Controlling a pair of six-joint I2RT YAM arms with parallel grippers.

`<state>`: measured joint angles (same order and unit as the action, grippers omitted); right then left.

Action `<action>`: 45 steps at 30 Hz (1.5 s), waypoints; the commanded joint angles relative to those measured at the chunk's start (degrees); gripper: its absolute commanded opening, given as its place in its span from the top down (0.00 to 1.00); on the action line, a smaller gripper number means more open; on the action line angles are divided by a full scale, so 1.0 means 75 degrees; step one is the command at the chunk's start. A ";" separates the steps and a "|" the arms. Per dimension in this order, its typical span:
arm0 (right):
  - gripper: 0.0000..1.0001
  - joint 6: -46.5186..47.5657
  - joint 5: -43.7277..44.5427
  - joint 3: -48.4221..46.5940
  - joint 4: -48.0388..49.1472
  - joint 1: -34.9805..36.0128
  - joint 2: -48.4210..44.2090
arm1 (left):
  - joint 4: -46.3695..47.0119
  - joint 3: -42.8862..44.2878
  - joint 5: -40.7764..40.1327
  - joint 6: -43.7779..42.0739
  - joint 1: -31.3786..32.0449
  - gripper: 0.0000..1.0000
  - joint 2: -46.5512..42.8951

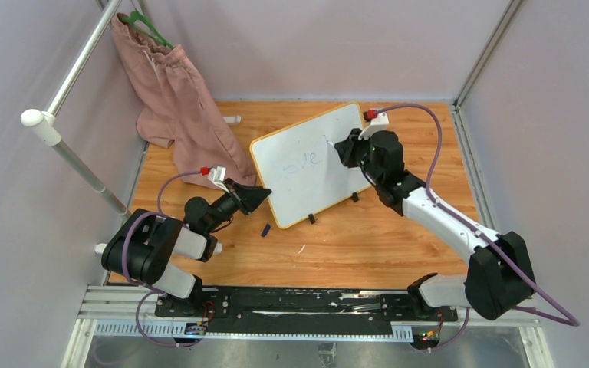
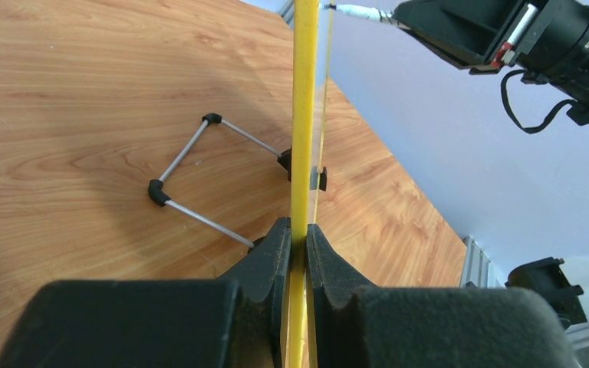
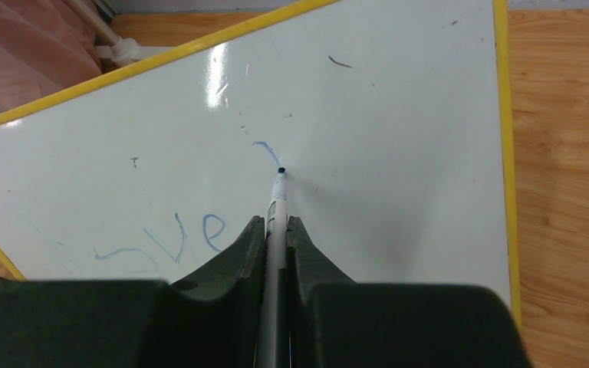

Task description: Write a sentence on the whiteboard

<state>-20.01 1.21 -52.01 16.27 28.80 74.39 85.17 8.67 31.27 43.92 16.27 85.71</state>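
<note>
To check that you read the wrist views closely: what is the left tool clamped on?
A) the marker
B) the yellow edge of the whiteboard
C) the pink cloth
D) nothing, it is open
B: in the left wrist view the left tool pinches the yellow frame of the whiteboard, while the right tool holds the marker.

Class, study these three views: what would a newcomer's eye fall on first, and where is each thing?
The small white board with a yellow frame stands propped mid-table, its left edge pinched in the left hand. The right hand holds a thin white marker with its tip on the board, up and right of faint blue handwritten letters. A pink cloth hangs from a green hanger in the far left corner.
</note>
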 commanded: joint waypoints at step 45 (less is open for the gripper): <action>1.00 0.0045 0.0032 0.0002 -0.0353 -0.0102 -0.0163 | 0.0469 -0.0031 0.0038 -0.0079 0.0069 1.00 -0.0216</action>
<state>-20.38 1.28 -49.30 13.28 28.80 72.31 85.17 8.67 31.09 43.88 16.32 85.43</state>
